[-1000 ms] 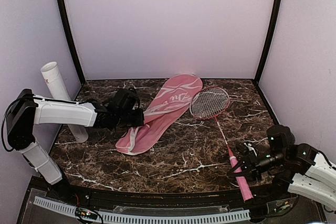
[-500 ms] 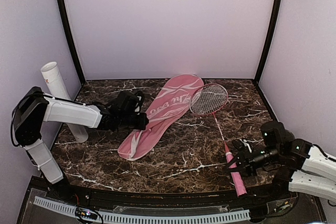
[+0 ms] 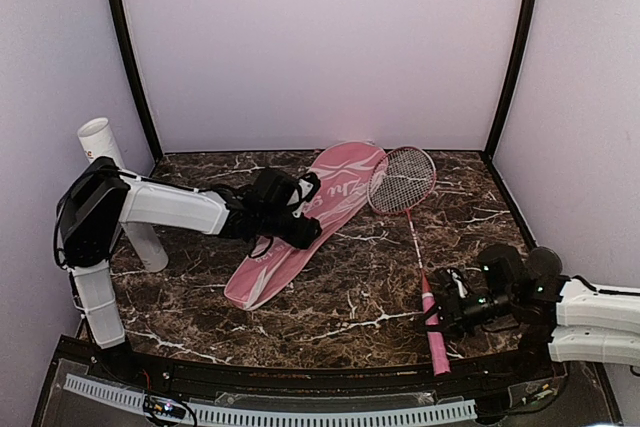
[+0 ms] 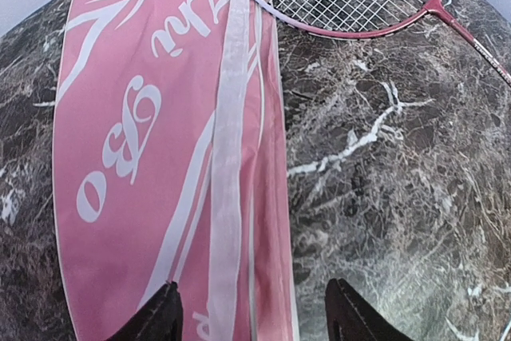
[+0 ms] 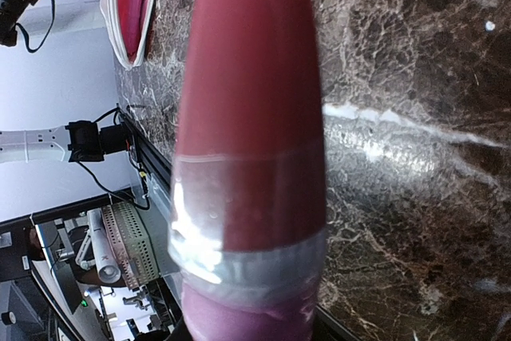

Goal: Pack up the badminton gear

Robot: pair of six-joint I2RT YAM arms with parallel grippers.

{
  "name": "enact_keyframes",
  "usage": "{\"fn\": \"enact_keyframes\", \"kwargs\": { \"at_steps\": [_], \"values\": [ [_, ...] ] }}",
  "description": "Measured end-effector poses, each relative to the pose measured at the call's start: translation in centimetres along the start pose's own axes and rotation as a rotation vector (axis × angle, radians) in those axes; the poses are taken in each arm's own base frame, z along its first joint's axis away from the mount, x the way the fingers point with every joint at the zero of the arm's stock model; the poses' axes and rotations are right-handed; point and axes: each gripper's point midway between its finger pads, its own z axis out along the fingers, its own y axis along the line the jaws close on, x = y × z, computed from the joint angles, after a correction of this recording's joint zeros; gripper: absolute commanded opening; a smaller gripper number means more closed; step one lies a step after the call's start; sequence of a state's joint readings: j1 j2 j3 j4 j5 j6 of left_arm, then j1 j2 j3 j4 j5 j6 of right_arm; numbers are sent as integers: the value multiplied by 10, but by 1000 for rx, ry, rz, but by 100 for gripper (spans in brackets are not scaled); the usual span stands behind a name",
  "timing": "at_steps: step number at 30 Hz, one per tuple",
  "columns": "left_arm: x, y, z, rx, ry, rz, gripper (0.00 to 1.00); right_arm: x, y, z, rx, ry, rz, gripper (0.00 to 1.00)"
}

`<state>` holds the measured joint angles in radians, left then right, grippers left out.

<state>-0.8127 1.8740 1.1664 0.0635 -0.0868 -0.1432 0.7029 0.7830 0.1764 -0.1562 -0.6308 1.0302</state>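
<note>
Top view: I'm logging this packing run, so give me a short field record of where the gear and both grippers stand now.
bag: pink, lying flat and diagonal on the table
racket: right of the bag, head beside the bag's far end
tube: white, standing tilted at the left edge
left gripper: open, over the bag's edge
right gripper: shut on the racket's pink handle
shuttlecocks: none in view

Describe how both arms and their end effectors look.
The left arm and right arm have smooth white shells joined by chunky black rounded joints. Thin black cables loop along the left one. The left end effector and right end effector are black, and the left's fingers are dark, tapering blades. No markings are readable.
</note>
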Motion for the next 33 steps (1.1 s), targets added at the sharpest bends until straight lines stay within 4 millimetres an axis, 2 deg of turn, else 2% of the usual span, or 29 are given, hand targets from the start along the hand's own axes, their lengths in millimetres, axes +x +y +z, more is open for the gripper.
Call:
{"fn": "enact_keyframes", "kwargs": {
  "at_steps": [6,9,12,16,18,24,33],
  "values": [
    [2,5,32,-51,55,91,66,-5,1,4,-20,-17,-4,0],
    [9,9,44,-79,93,124,59,-7,3,5,-24,-21,-3,0],
    [15,12,53,-100,124,143,44,-8,3,5,-26,-21,-2,0],
    [20,17,58,-127,143,161,9,-8,3,6,-27,-21,-3,0],
    [20,19,58,-137,145,148,0,-9,2,7,-20,-20,-7,1],
    [19,21,57,-154,143,87,0,-17,-9,13,44,-34,-32,5],
    [10,16,46,-134,113,-29,0,-33,-24,23,122,-76,-63,21]
  ]
}}
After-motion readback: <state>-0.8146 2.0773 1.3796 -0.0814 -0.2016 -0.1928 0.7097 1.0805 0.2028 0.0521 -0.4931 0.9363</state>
